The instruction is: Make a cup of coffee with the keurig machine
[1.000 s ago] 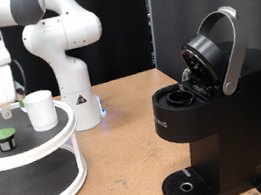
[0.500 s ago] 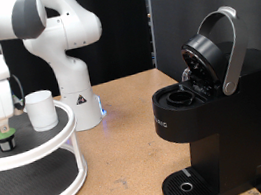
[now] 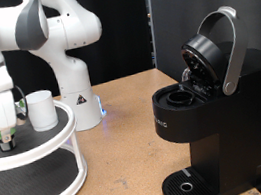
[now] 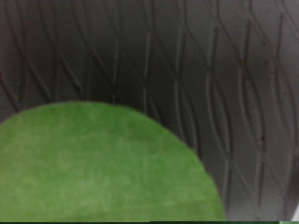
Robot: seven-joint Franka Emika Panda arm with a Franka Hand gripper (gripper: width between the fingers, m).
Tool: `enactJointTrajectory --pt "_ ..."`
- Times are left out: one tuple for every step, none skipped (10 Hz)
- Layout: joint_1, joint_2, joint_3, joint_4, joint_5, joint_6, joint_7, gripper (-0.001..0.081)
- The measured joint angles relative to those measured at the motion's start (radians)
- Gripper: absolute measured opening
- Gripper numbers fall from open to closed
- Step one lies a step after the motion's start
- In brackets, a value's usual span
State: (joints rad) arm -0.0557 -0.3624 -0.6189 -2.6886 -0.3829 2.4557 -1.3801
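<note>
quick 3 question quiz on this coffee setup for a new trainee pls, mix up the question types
1. True or false: the keurig machine has its lid raised.
2. Multiple choice: the gripper is right over A) the cup, B) the green-topped pod, C) the drip base.
3. Short answer: what do the cup and pod stand on?

Key: 1 true. 2 B; the lower left of the wrist view is filled by the pod's green top. 3 The top shelf of the white two-tier stand, at the exterior view's left.
</note>
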Motion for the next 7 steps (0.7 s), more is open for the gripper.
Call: enactJointTrajectory --pt "0.0 0.004 -0.002 -0.006 0.0 0.007 -0.007 0.0805" --pt "0.0 0.005 -0.004 -0.011 0.0 0.009 -0.01 0.0805" --pt "0.0 0.005 -0.005 -0.014 0.0 0.01 -0.013 0.0805" --pt "0.0 0.005 -0.006 -0.016 0.0 0.012 -0.014 0.0805" --pt "0.0 0.005 -0.007 -0.017 0.0 0.013 -0.014 0.0805" --pt "0.0 0.005 -0.007 -0.017 0.0 0.014 -0.014 0.0805" --pt "0.0 0.005 -0.007 -0.017 0.0 0.014 -0.014 0.069"
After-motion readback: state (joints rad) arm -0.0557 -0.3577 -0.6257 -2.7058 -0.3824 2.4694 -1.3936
